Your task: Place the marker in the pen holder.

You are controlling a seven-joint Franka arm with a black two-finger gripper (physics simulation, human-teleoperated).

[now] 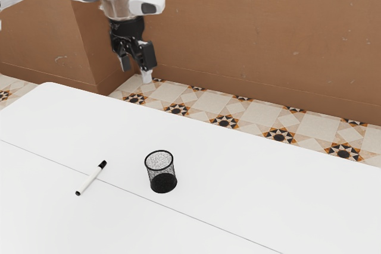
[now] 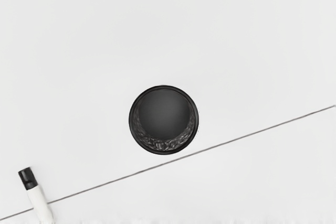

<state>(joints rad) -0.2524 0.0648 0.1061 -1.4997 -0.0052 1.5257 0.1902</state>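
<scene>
In the exterior view, the pincer (image 1: 136, 74) hangs upper left, spread wide, gripping nothing; the marker (image 1: 91, 178) (white, black-capped) lies lower left on the tabletop (image 1: 250, 171), the holder (image 1: 163, 183) upright below centre. In the wrist view, the marker crosses the seam (image 2: 252, 135).

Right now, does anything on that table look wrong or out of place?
Nothing looks spilled or damaged. Only the marker seems out of place: it lies on the table, outside the upright, empty pen holder.
</scene>
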